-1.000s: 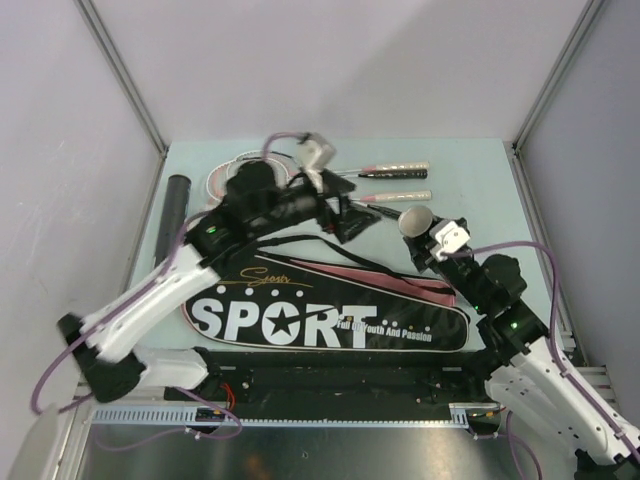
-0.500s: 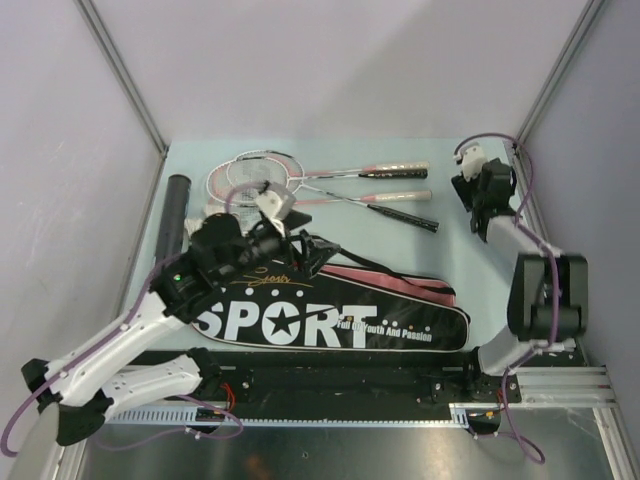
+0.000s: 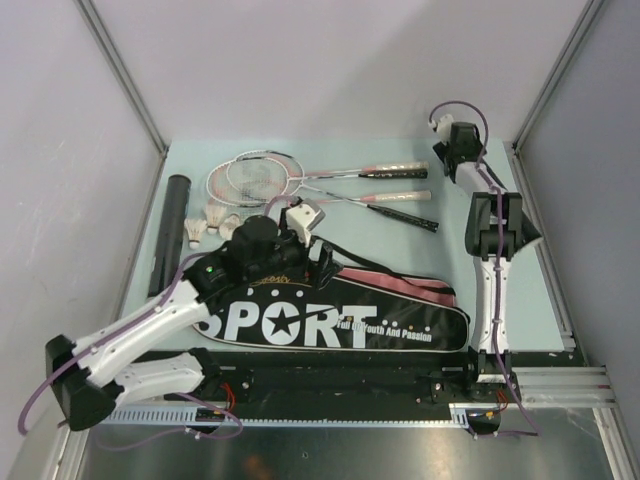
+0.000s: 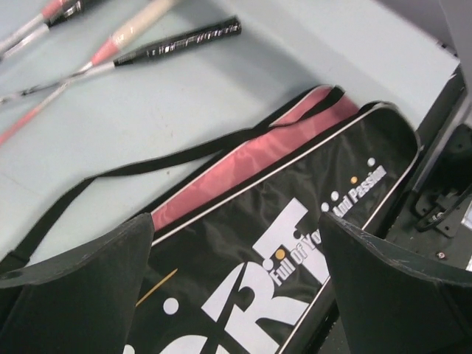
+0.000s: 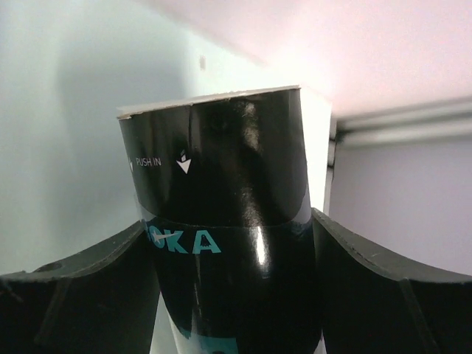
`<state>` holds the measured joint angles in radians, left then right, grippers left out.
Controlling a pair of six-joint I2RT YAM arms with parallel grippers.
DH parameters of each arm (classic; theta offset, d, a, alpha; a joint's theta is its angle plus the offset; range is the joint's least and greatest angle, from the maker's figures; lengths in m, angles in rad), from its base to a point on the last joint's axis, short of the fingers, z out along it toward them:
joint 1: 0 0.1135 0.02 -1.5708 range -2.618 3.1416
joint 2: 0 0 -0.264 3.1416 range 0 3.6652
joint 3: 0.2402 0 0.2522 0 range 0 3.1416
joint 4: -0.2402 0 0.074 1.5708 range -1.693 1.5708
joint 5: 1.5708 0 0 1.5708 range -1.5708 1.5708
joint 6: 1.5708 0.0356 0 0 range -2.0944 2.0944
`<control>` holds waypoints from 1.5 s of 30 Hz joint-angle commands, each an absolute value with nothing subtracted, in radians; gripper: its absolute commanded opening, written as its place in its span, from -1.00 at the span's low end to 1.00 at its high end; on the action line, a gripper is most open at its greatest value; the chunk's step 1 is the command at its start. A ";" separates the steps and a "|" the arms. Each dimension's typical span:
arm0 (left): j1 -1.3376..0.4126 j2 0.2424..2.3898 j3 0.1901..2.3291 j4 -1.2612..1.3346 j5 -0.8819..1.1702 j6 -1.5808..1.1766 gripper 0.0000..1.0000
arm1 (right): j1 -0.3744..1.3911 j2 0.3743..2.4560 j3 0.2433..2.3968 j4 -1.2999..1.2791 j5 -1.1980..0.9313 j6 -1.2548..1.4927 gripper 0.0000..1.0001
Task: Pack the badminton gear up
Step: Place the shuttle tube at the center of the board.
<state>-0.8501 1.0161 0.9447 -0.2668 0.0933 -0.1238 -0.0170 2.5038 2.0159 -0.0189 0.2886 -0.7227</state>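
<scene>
1. Right wrist view: my right gripper (image 5: 228, 221) is clamped on a dark tube (image 5: 221, 140) with teal print. Both fingers press its sides. Its long axis runs straight out past the fingertips, rim farthest from the palm.
2. Top view: those fingers point toward the back wall. The bag (image 3: 330, 322) lies well behind them, toward the bases, with its length running crosswise.
3. Left wrist view: my left gripper (image 4: 236, 225) is spread wide and holds nothing. The bag is directly under the fingers, and its pink strip (image 4: 243, 166) sits just past the tips.
4. My read: the left arm is much nearer the bag. The tube is being set down at the far right of the table.
5. Beyond the left fingers lie the rackets (image 3: 330, 176), the shuttlecocks (image 3: 212, 218) and a second tube (image 3: 172, 228), none of them in the bag.
</scene>
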 commanded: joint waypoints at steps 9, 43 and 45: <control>-0.833 1.155 1.046 -0.321 0.078 -0.135 0.99 | 0.046 2.781 2.395 0.047 0.169 -0.574 0.11; -0.666 1.163 0.993 -0.397 0.026 -0.405 1.00 | -0.003 2.447 2.393 -0.164 0.029 -0.334 0.99; -0.580 1.157 0.992 -0.425 0.008 -0.443 0.99 | 0.041 2.369 2.349 -0.201 0.109 -0.322 0.99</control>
<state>-0.7025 1.1946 1.0019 -0.3717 0.0711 -0.3172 -0.0280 2.5595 2.3474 -0.1463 -0.0315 -0.3119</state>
